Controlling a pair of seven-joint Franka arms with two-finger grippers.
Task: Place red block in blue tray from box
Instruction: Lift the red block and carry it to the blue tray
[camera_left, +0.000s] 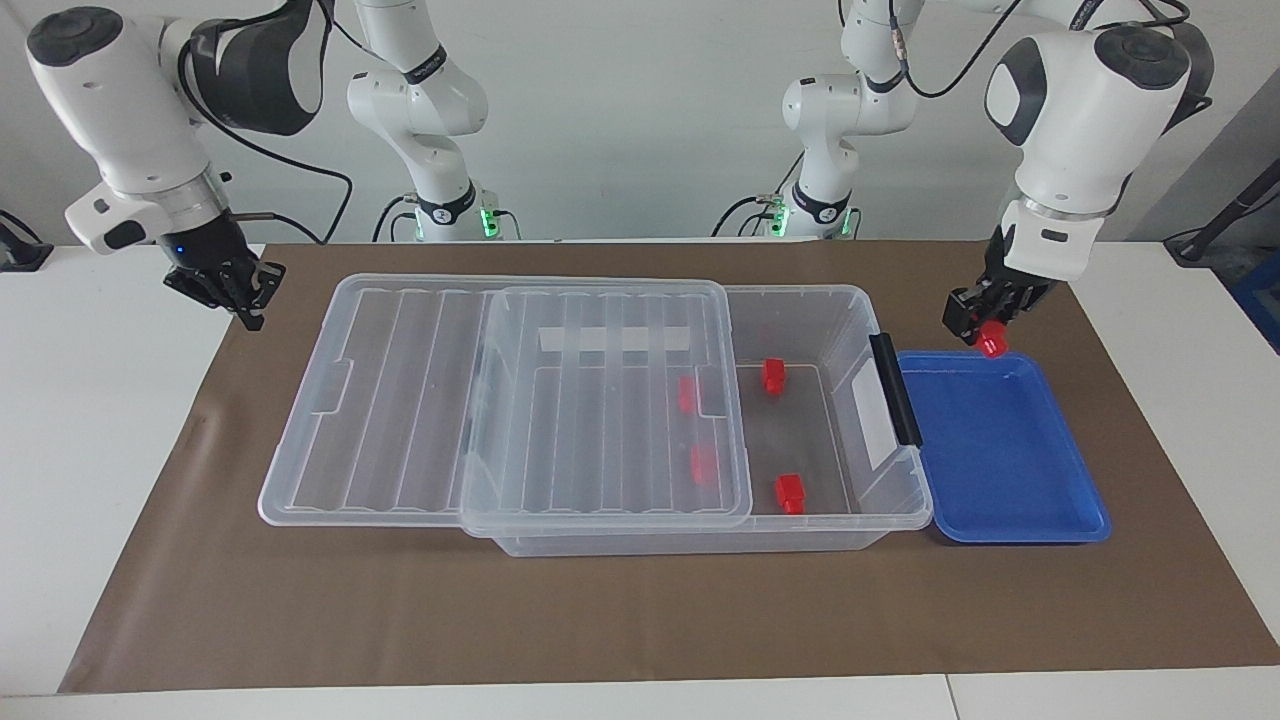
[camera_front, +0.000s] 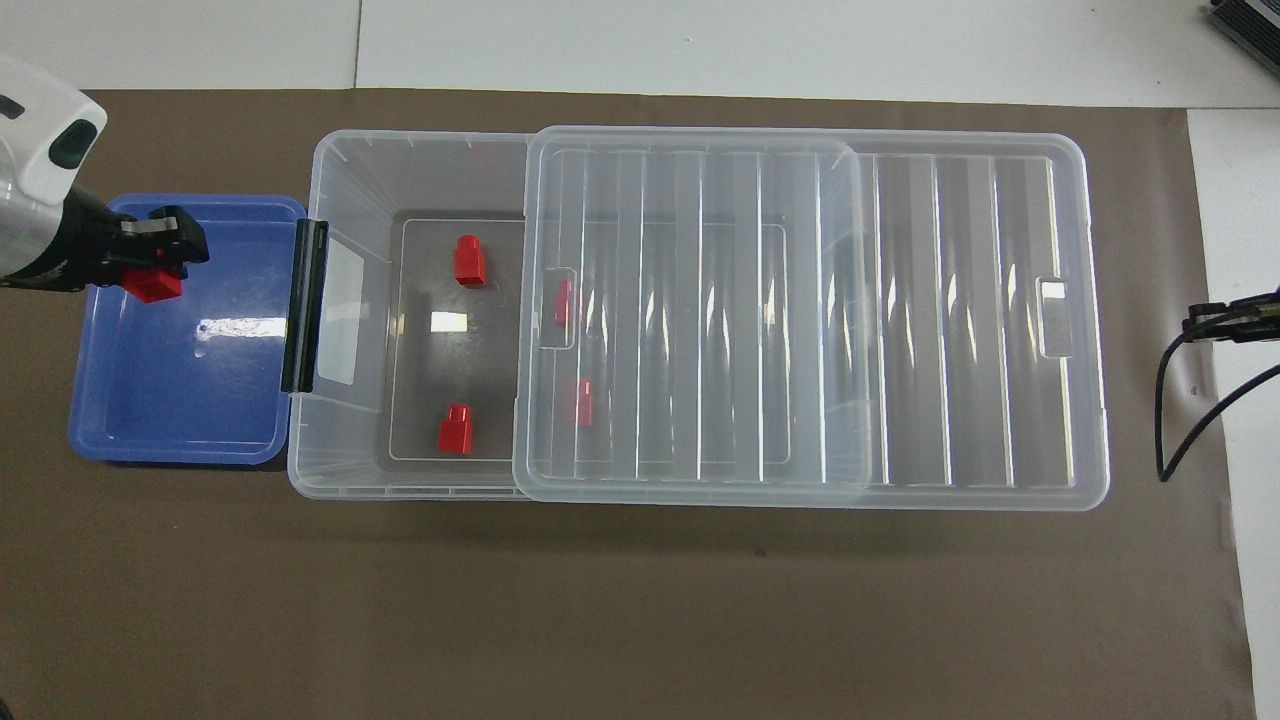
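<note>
My left gripper (camera_left: 985, 322) is shut on a red block (camera_left: 992, 343) and holds it in the air over the blue tray (camera_left: 1000, 450). In the overhead view the gripper (camera_front: 160, 262) and block (camera_front: 152, 288) are also over the tray (camera_front: 180, 390). The tray lies against the black-clipped end of the clear box (camera_left: 800, 293), toward the left arm's end of the table. Two red blocks (camera_left: 772, 376) (camera_left: 790, 493) lie in the box's uncovered part. Two more (camera_left: 687, 395) (camera_left: 703, 465) show through the lid (camera_left: 400, 400). My right gripper (camera_left: 228, 288) moves above the mat's edge, empty.
The ribbed clear lid (camera_front: 950, 320) is slid toward the right arm's end and overhangs the box (camera_front: 420, 142) there, covering most of it. A brown mat (camera_left: 640, 620) covers the table under everything. A black cable (camera_front: 1175, 420) hangs by the right gripper (camera_front: 1200, 325).
</note>
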